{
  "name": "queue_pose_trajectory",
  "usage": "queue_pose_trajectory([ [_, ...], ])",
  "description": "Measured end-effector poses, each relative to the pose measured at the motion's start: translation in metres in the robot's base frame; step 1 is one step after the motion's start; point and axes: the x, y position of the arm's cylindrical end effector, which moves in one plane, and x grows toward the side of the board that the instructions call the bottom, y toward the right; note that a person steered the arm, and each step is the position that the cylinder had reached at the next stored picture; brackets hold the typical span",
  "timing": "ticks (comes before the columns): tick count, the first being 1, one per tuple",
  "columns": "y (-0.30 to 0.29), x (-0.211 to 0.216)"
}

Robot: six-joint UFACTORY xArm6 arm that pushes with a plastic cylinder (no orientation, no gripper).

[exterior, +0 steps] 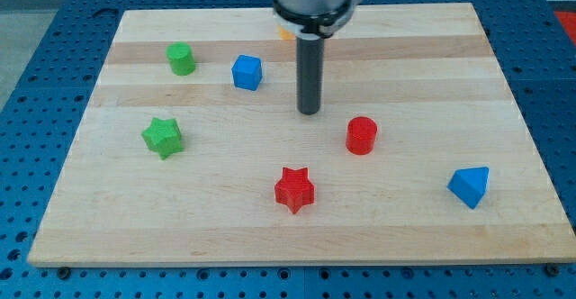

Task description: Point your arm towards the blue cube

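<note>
The blue cube [247, 72] sits on the wooden board [180, 218] in the upper left part of the view. My tip [310, 112] stands to the right of the cube and slightly lower, apart from it by about a cube and a half. The rod rises straight up from the tip to the arm's round head at the view's top.
A green cylinder [181, 58] lies left of the blue cube. A green star [163, 137] is at the left. A red cylinder [361, 135] is right of my tip. A red star [294, 189] lies below. A blue wedge [470, 186] is at the lower right. An orange block [283, 34] peeks out behind the arm.
</note>
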Motion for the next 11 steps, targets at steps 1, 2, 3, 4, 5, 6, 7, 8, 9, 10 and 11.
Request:
queue_pose_trajectory([
  [1, -0.024, -0.001],
  [2, -0.035, -0.001],
  [3, -0.057, -0.001],
  [4, -0.081, 0.002],
  [5, -0.106, 0.002],
  [6, -0.124, 0.002],
  [7, -0.125, 0.002],
  [8, -0.125, -0.012],
  [9, -0.125, -0.024],
  [10, -0.124, -0.024],
  [11, -0.102, -0.024],
])
